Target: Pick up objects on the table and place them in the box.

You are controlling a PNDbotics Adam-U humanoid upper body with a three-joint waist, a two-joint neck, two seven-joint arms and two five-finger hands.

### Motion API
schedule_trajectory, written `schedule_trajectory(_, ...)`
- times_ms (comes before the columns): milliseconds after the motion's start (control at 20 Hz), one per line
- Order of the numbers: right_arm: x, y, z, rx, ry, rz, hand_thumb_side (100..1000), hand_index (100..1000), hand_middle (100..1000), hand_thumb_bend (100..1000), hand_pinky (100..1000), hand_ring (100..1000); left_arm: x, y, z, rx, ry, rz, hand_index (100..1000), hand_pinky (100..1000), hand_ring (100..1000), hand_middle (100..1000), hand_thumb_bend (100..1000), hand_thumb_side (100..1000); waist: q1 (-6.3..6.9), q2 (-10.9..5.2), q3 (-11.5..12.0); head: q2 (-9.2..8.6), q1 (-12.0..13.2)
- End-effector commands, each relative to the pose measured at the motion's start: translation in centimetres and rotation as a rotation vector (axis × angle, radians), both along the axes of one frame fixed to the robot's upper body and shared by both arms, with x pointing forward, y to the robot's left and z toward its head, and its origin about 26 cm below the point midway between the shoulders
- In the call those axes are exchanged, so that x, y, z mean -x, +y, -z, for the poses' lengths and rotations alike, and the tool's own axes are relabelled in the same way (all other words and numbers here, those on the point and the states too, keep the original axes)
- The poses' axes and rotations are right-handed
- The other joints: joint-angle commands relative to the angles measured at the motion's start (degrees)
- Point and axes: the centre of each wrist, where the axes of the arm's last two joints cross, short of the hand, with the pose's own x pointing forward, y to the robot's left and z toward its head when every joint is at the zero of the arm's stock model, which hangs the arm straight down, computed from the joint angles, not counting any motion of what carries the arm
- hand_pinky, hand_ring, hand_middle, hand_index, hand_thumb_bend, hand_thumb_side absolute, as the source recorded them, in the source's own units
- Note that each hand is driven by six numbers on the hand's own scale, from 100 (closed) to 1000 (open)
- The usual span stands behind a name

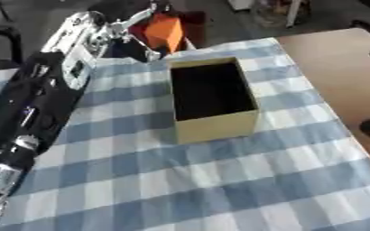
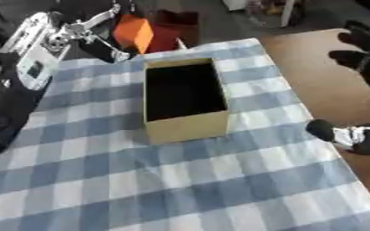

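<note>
Gripping an orange block (image 1: 165,30) beyond the dark-walled box (image 1: 216,125), the left hand (image 1: 133,27) hovers.

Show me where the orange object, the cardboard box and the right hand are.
orange object (image 1: 165,31): left eye view, its front face.
cardboard box (image 1: 217,127): left eye view, near outer wall.
right hand (image 2: 367,56): right eye view, a dark finger.

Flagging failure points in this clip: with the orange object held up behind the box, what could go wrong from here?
1. The left robot hand holds the orange object beyond the far rim of the box, not over its opening; released now, it would likely miss.
2. Bringing it in, the long left arm lies close beside the box and might nudge it.
3. The right robot hand rests at the table's right edge, too far to steady the box.
</note>
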Motion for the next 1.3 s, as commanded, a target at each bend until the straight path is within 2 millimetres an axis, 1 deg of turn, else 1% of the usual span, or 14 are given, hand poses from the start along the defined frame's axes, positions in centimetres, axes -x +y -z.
schedule_trajectory(50,0.1,0.2,-1.0,0.015,-0.033,-0.011,527,1000,898,812,857,824,0.6,-1.7,-0.8,-0.043,-0.004,0.065,652,591,507,467,292,100,-0.59,-1.26,-0.1,-0.11,0.0)
schedule_trajectory(150,0.0,0.3,-1.0,0.018,-0.031,-0.015,525,1000,897,812,857,821,0.4,-2.6,0.1,-0.077,0.02,0.088,663,600,519,483,317,101,-0.65,-1.22,-0.1,-0.18,0.0)
schedule_trajectory(350,0.0,0.4,-0.8,0.027,-0.024,-0.022,524,1000,884,813,852,799,0.1,-3.8,1.8,-0.175,0.074,0.11,684,629,548,518,367,178,-0.69,-1.18,-0.3,-0.31,-0.2)
schedule_trajectory(450,-0.1,0.3,-0.7,0.03,-0.021,-0.023,522,1000,880,812,850,792,-0.1,-4.1,2.5,-0.238,0.119,0.107,700,646,566,542,381,230,-0.7,-1.16,-0.3,-0.3,-0.5)
schedule_trajectory(550,-0.1,0.3,-0.7,0.032,-0.018,-0.024,522,1000,877,812,848,786,-0.2,-4.3,3.0,-0.294,0.164,0.105,701,647,568,544,388,240,-0.7,-1.13,-0.3,-0.26,-0.6)
schedule_trajectory(700,-0.1,0.3,-0.6,0.035,-0.016,-0.027,521,1000,874,813,846,782,-0.2,-4.5,3.3,-0.34,0.204,0.106,730,665,601,585,413,279,-0.7,-1.09,-0.3,-0.31,-1.1)
schedule_trajectory(750,-0.1,0.3,-0.6,0.036,-0.015,-0.028,521,1000,874,813,846,781,-0.1,-4.5,3.4,-0.356,0.218,0.108,747,677,629,621,424,308,-0.7,-1.08,-0.3,-0.34,-1.2)
schedule_trajectory(800,-0.1,0.3,-0.6,0.037,-0.015,-0.029,522,1000,873,813,845,781,-0.1,-4.5,3.4,-0.371,0.233,0.111,769,694,669,668,462,360,-0.7,-1.08,-0.3,-0.38,-1.3)
schedule_trajectory(900,-0.1,0.3,-0.6,0.038,-0.015,-0.031,522,1000,872,813,846,780,0.0,-4.6,3.4,-0.39,0.259,0.119,822,731,735,747,509,427,-0.71,-1.08,-0.2,-0.45,-1.4)
schedule_trajectory(950,-0.1,0.3,-0.6,0.038,-0.014,-0.031,523,1000,873,813,846,781,0.0,-4.6,3.3,-0.388,0.263,0.123,856,754,769,795,585,519,-0.73,-1.07,-0.2,-0.51,-1.5)
schedule_trajectory(1050,-0.1,0.3,-0.6,0.038,-0.014,-0.031,524,1000,873,812,847,782,0.2,-4.4,3.0,-0.362,0.252,0.13,903,780,816,854,672,631,-0.77,-1.07,-0.2,-0.58,-1.6)
schedule_trajectory(1200,-0.1,0.3,-0.6,0.037,-0.014,-0.031,525,1000,872,812,848,782,0.4,-4.4,2.5,-0.305,0.211,0.147,928,800,848,892,747,725,-0.84,-1.11,-0.1,-0.48,-1.7)
schedule_trajectory(1250,-0.1,0.3,-0.6,0.037,-0.014,-0.031,526,1000,872,812,849,783,0.5,-4.4,2.4,-0.282,0.195,0.156,934,806,855,901,759,752,-0.86,-1.11,0.0,-0.49,-1.6)
schedule_trajectory(1300,-0.1,0.3,-0.5,0.037,-0.013,-0.032,527,1000,872,812,849,783,0.6,-4.4,2.4,-0.265,0.183,0.163,935,806,856,902,760,756,-0.87,-1.12,0.0,-0.51,-1.6)
